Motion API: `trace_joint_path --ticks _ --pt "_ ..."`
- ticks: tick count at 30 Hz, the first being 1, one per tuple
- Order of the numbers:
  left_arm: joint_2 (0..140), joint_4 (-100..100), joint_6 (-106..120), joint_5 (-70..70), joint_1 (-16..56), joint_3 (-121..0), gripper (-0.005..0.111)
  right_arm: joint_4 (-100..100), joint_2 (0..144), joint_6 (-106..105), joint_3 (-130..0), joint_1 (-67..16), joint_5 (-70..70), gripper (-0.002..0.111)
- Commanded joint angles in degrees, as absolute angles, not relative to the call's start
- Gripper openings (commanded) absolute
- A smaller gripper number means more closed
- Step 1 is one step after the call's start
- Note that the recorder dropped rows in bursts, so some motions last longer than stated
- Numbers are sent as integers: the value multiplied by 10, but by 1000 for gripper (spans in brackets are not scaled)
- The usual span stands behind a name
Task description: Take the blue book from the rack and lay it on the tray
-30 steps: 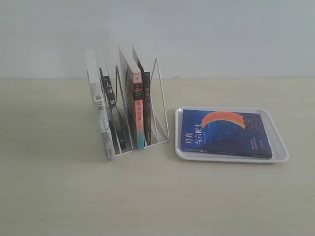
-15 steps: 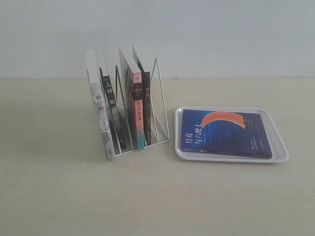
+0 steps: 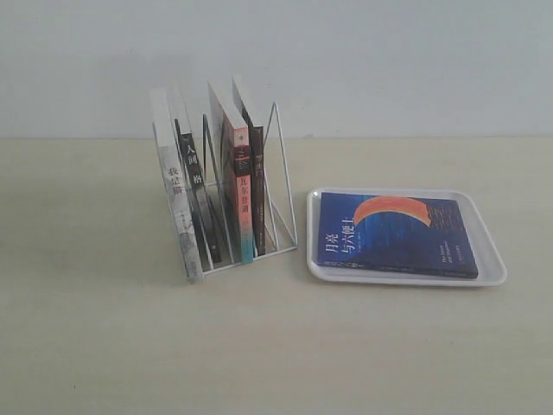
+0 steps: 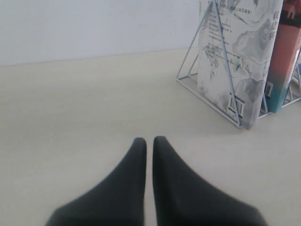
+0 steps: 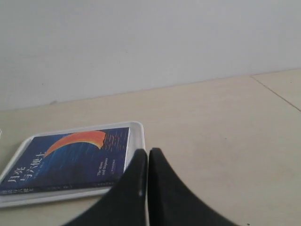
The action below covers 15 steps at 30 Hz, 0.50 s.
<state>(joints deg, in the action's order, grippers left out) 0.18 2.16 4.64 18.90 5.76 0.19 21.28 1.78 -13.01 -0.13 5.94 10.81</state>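
The blue book point(image 3: 396, 234) with its orange-red crescent lies flat, cover up, inside the white tray point(image 3: 492, 278) on the right of the table; the right wrist view shows the same blue book point(image 5: 70, 157) in the tray point(image 5: 137, 131). The white wire rack point(image 3: 278, 173) stands left of the tray with several upright books. Neither arm appears in the exterior view. My left gripper point(image 4: 149, 140) is shut and empty, low over bare table, apart from the rack point(image 4: 207, 52). My right gripper point(image 5: 147, 151) is shut and empty, well back from the tray.
The rack holds a white-spined book point(image 3: 177, 216), black-spined books point(image 3: 197, 194) and a pink-to-teal spined book point(image 3: 243, 203). In the left wrist view the marbled white book point(image 4: 235, 56) leans against a divider. A pale wall stands behind the beige table.
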Motion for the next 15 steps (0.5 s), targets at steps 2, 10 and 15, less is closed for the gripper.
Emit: trace_joint_path --ticks 2,10,15 --pt "0 21 42 180 58 0 5 77 16 9 0 63 122 0" --pt "0 21 42 180 58 0 5 47 16 11 0 63 137 0" --pt "0 21 42 180 58 0 5 47 16 4 0 63 187 0"
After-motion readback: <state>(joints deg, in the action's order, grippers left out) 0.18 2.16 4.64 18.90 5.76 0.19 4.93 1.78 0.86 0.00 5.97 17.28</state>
